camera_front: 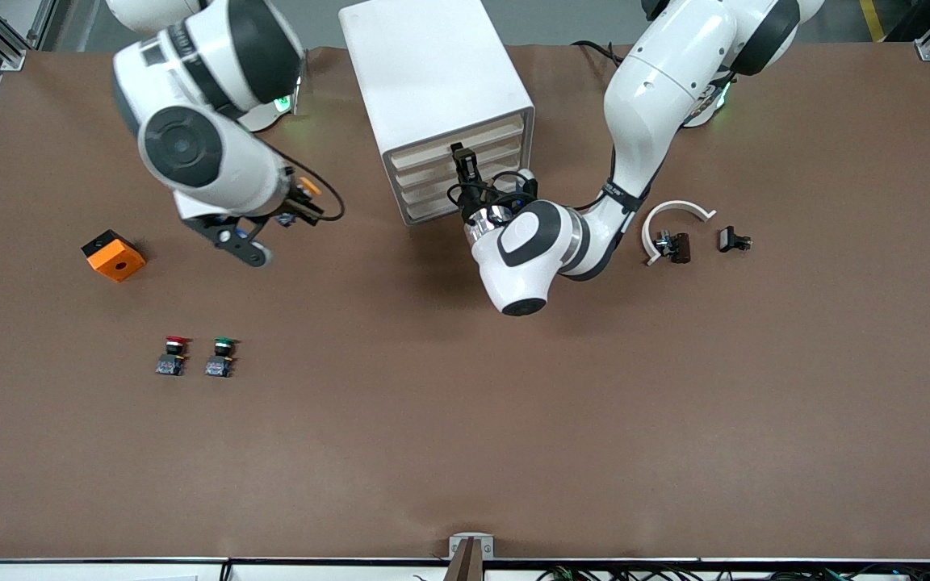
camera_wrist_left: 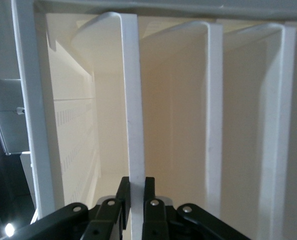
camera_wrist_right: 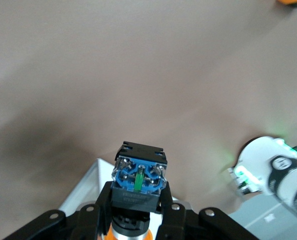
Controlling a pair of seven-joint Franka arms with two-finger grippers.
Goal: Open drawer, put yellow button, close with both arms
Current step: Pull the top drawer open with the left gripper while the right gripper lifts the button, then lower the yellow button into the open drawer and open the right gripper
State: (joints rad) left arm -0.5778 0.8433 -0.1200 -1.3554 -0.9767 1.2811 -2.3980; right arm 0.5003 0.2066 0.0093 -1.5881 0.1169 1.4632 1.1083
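Observation:
The white cabinet (camera_front: 433, 73) stands at the robots' edge of the table with its four cream drawers facing the front camera. My left gripper (camera_front: 459, 157) is at the uppermost drawer (camera_front: 497, 129). In the left wrist view its fingers (camera_wrist_left: 135, 187) are shut on that drawer's white front lip (camera_wrist_left: 131, 100). My right gripper (camera_front: 303, 202) hangs over the table beside the cabinet, toward the right arm's end. It is shut on the yellow button (camera_wrist_right: 138, 182), whose blue base points away from the wrist; the orange cap (camera_front: 309, 187) also shows in the front view.
An orange block (camera_front: 113, 255) lies toward the right arm's end. A red-capped button (camera_front: 172, 355) and a green-capped button (camera_front: 221, 357) stand nearer the front camera. A white curved piece (camera_front: 675, 214) and small black parts (camera_front: 733, 240) lie toward the left arm's end.

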